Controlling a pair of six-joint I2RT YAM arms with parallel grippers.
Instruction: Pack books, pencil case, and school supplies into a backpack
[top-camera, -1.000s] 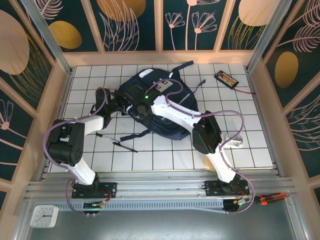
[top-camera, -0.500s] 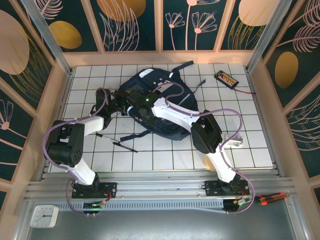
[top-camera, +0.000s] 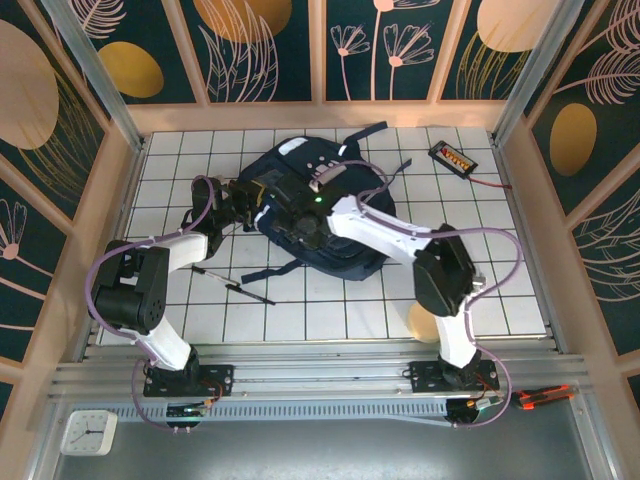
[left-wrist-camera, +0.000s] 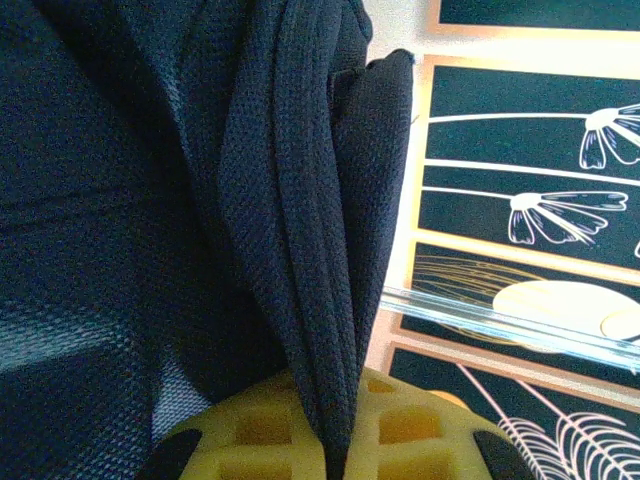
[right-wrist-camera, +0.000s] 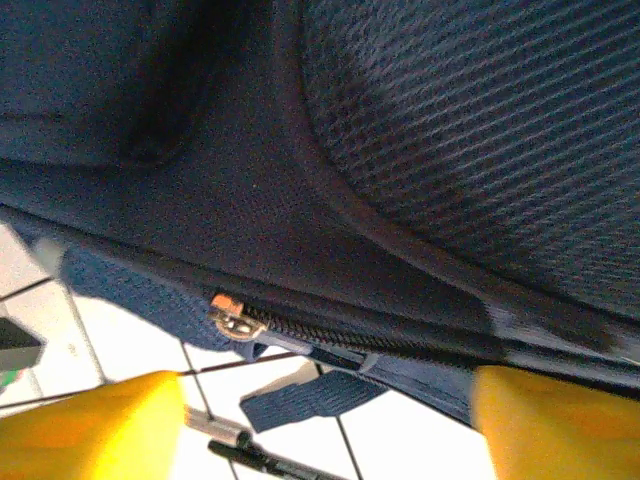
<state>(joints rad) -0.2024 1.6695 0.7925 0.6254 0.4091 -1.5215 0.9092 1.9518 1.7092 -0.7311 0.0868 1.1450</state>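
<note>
The backpack (top-camera: 282, 168) lies in the middle of the white tiled table (top-camera: 330, 312). The left claw (left-wrist-camera: 330, 445) is closed on a fold of its navy fabric. The right claw (right-wrist-camera: 320, 430) is open, with its yellow fingers (right-wrist-camera: 90, 425) wide apart, close above the zipper (right-wrist-camera: 232, 318). The black pen (top-camera: 232, 285) lies on the table near the backpack.

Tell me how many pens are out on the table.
1. The black pen lies on the table, near-left of the backpack. More could be hidden under or inside it.

Navy backpack (top-camera: 290, 160), blk pen (top-camera: 232, 285), wht-grid table (top-camera: 330, 310).
</note>
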